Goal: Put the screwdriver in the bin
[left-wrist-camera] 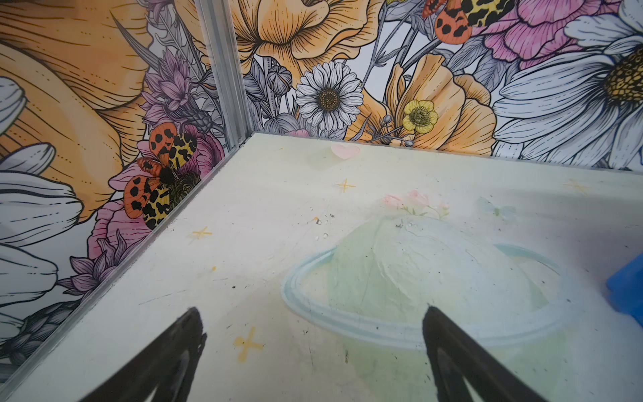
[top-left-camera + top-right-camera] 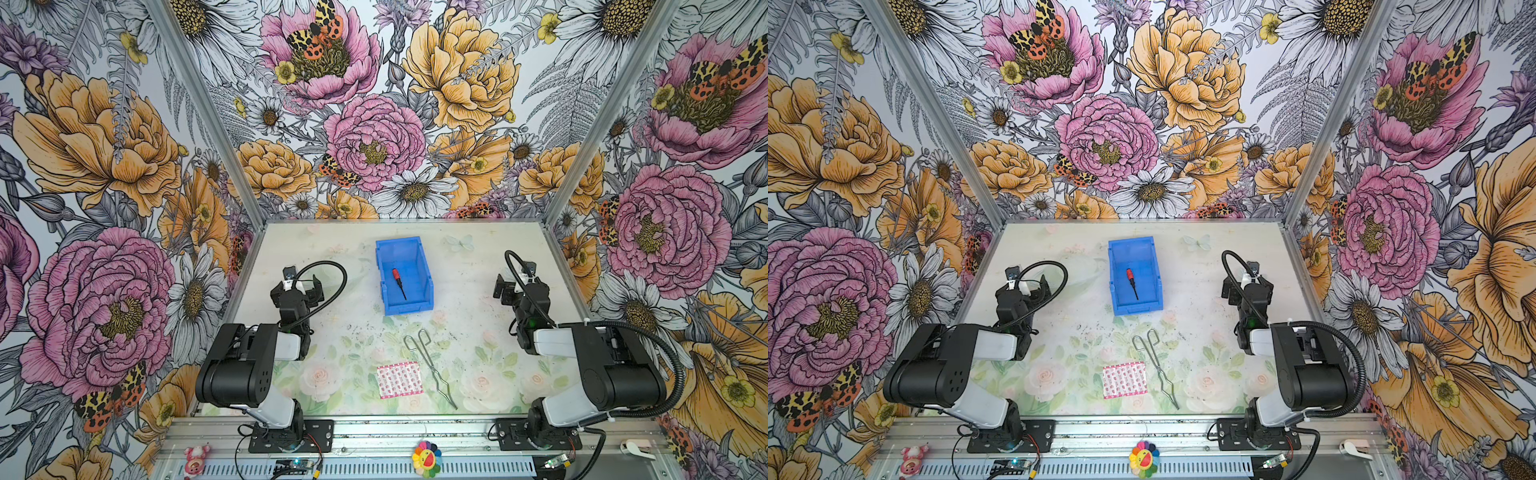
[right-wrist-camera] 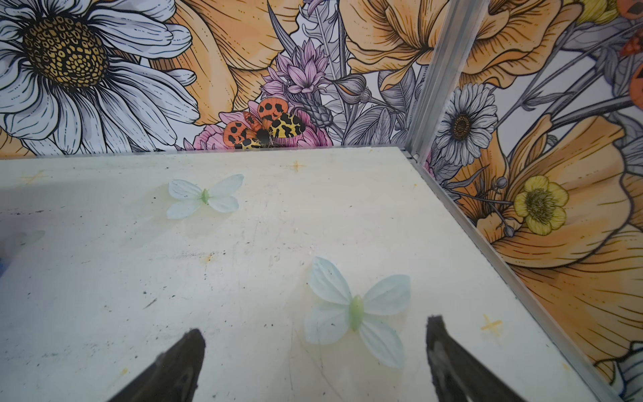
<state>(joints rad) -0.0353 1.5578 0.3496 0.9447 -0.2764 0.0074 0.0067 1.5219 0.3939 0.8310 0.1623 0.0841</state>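
On the surface (image 2: pixel 469 291), the screwdriver (image 2: pixel 398 281) lay in the bin (image 2: pixel 426 270), tip toward five o'clock, midway between the left hand (image 1: pixel 311 309) and right hand (image 3: pixel 315 323), both gaping, empty.

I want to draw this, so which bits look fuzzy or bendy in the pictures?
In both top views the screwdriver in the bin looks sharp, but the wall posts lean outward. In the left wrist view the left end effector looks dark and fuzzy, and the bin's corner is blurred. In the right wrist view the right end effector is fuzzy too.
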